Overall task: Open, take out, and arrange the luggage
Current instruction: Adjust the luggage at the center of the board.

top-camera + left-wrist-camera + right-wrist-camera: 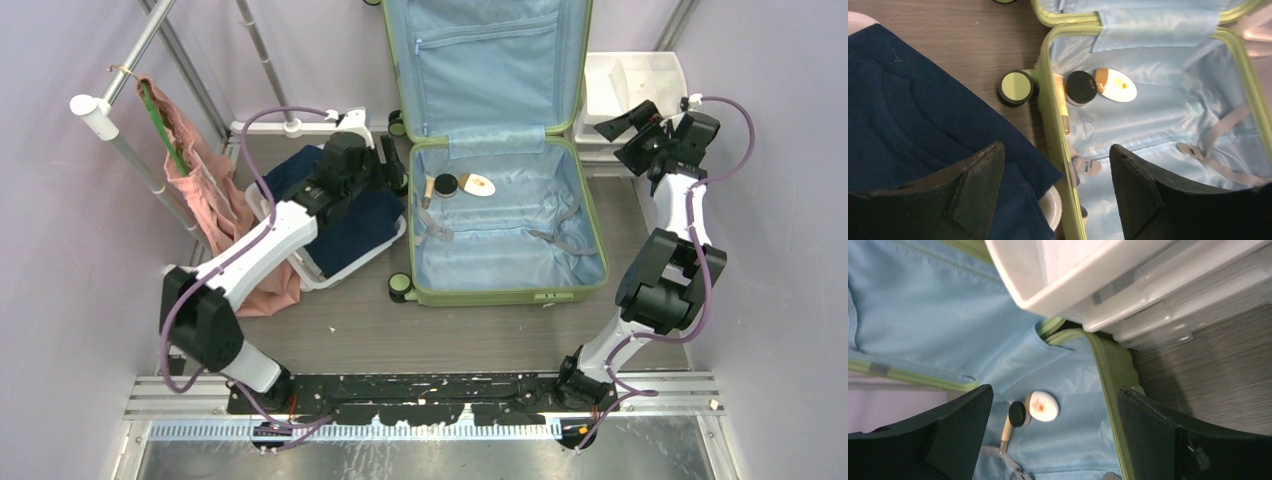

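The luggage (500, 297) is a light-green suitcase lying open on the table, with its lid (490, 60) standing upright at the back. Its pale blue lining holds a black-lidded jar (446, 185), a white oval case (478, 185) and a beige stick (428, 190). My left gripper (392, 168) hangs open above the suitcase's left rim (1050, 100), nothing held between its jaws (1055, 165). My right gripper (622, 122) is open too, raised beside the back right corner (1108, 370), and the three small items (1040, 406) lie far to its left.
A white basket (320, 275) holding a dark blue garment (908, 110) stands left of the suitcase, touching its wheel side (1016, 87). A pink garment (215, 200) hangs on a rack (120, 140) at far left. A white drawer unit (630, 85) sits at back right.
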Available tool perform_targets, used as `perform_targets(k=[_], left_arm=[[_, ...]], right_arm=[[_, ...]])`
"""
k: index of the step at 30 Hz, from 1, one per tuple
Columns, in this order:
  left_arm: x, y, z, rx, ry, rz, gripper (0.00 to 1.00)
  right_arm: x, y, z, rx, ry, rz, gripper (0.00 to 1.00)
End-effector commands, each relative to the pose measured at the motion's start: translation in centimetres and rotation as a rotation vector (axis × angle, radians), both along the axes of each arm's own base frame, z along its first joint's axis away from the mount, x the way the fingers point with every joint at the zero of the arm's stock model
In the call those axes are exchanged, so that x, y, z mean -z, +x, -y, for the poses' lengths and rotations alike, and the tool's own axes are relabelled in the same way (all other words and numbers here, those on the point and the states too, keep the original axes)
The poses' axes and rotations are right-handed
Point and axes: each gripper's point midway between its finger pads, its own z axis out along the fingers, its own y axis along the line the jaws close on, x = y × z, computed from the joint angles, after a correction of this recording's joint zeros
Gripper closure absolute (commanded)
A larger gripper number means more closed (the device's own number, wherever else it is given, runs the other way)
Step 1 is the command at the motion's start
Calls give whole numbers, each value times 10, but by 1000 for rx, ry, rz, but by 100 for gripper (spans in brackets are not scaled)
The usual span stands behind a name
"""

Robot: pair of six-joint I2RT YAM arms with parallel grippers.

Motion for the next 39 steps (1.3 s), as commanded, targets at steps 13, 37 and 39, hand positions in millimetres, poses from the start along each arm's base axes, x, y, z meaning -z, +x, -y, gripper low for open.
perform_targets(k=[13, 37, 39], left_arm=[[89, 84, 36, -34, 35, -215, 27], [126, 103, -48, -409, 77, -296, 100], [127, 100, -57, -439, 68, -297, 100]], right_arm=[[-22, -19, -24, -196, -46, 67, 0], [-30, 9, 6, -37, 35, 133, 0], [-27, 11, 10, -16, 30, 127, 0]])
